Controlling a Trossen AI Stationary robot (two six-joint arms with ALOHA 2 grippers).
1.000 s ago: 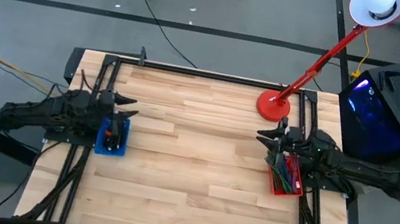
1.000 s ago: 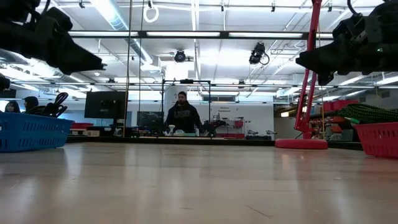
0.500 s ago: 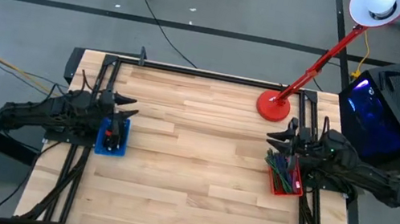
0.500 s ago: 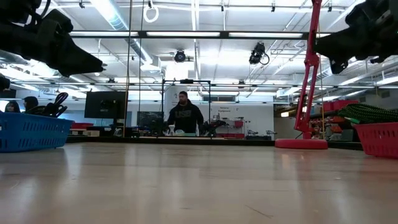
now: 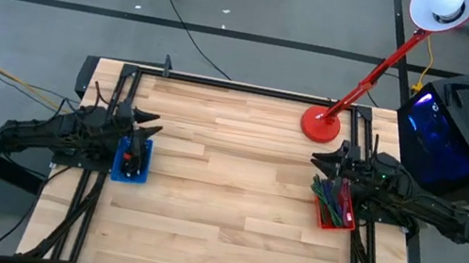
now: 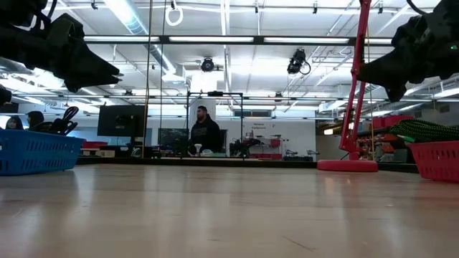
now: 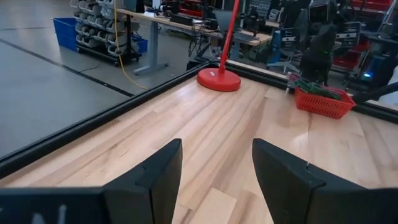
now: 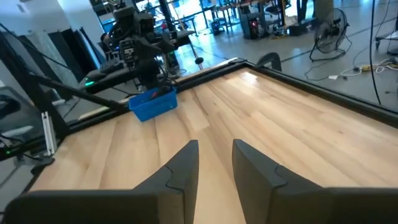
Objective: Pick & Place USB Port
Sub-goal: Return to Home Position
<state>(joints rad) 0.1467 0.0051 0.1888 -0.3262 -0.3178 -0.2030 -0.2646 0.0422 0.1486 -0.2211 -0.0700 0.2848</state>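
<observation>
Looking at the table-height camera, the black charger cable (image 6: 63, 119) was sitting in the blue basket (image 6: 36, 154), with a couple of dark loops poking up over the rim. From straight overhead, that basket was parked at the left edge of the wooden table (image 5: 220, 215).

The left gripper (image 5: 156, 122) hung in the air just past the basket's far rim, tips aimed toward the middle of the table. So the cable lay below it and a bit back under the arm, not touching the fingers at all. Its own wrist cam showed both fingers (image 7: 155, 177) clearly spread, with nothing but bare wood between them.

Over on the other side, the right gripper (image 5: 315, 161) hovered at the inner far corner of the red basket (image 5: 334, 223), which had a bundle of green cables (image 5: 330, 197) in it. It was pointed back at the left arm, well away from the black cable. Its fingers (image 8: 180, 171) were apart too, a narrower gap, nothing held.

The red lamp base (image 5: 320, 124) stood near the far edge, just beyond the right gripper. A person (image 6: 204, 135) was standing way back in the room.
</observation>
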